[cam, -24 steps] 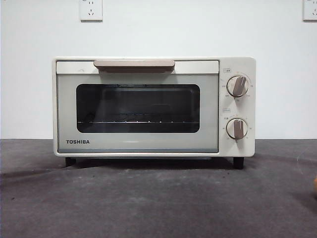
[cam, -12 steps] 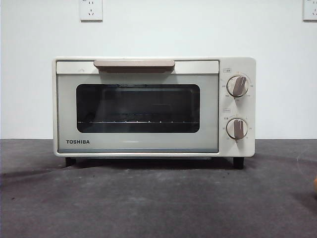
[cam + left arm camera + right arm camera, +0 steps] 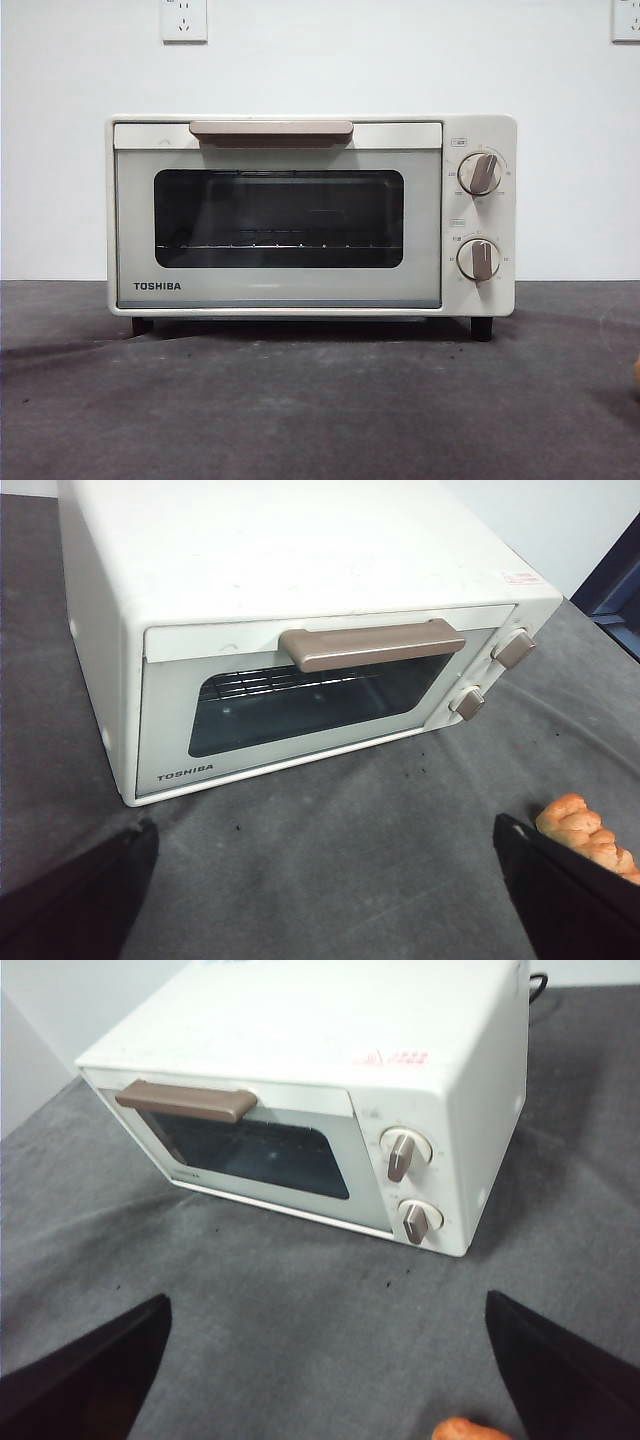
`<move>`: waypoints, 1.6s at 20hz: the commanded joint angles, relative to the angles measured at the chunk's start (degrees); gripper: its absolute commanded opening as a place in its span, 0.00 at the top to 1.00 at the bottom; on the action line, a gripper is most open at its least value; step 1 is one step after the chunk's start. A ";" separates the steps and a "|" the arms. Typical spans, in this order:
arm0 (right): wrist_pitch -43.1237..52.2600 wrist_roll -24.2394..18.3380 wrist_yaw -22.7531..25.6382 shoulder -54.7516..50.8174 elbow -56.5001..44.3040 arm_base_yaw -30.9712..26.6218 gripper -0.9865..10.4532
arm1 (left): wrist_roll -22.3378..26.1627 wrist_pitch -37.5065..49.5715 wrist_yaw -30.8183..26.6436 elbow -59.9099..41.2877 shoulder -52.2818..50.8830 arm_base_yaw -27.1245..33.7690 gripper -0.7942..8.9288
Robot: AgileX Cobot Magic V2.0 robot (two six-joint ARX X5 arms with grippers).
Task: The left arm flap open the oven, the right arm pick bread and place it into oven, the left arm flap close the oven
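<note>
Black jaws of the left gripper (image 3: 325, 900) stand spread wide above the dark grey felt-like table cover (image 3: 330, 850), holding nothing. Just beside its one jaw lies the golden-brown knobbly bread (image 3: 585, 832). Farther ahead sits the cream-white boxy TOSHIBA oven (image 3: 300, 610), door shut, tan bar handle (image 3: 372, 644) across its top. Equally spread and empty, the right gripper (image 3: 325, 1380) has an orange sliver of bread between its jaws, and the oven beyond.
</note>
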 commanded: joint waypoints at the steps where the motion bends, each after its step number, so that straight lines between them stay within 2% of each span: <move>1: -0.83 0.92 0.33 1.18 1.01 0.26 0.47 | 0.39 0.52 0.09 1.25 0.31 -0.22 0.34; 11: -10.40 1.99 4.35 11.98 1.01 1.95 0.47 | 0.07 0.50 0.11 1.25 0.31 -0.70 0.34; 14: -12.48 2.69 8.28 16.83 0.94 4.17 0.47 | 0.07 0.50 0.09 1.25 0.31 -1.11 0.34; 16: -14.36 2.78 12.98 21.79 0.74 6.56 0.47 | 0.11 0.48 0.09 1.25 0.31 -1.42 0.34; 24: -6.86 6.86 16.39 34.97 -7.06 10.51 0.47 | 0.28 0.46 -0.11 1.25 0.31 -1.62 0.34; 27: -4.42 7.19 18.21 37.81 -7.34 10.51 0.47 | 0.31 0.48 -0.13 1.25 0.31 -1.62 0.34; 32: -1.66 7.17 18.45 43.63 -7.34 10.49 0.47 | 0.31 0.46 -0.13 1.25 0.31 -1.62 0.34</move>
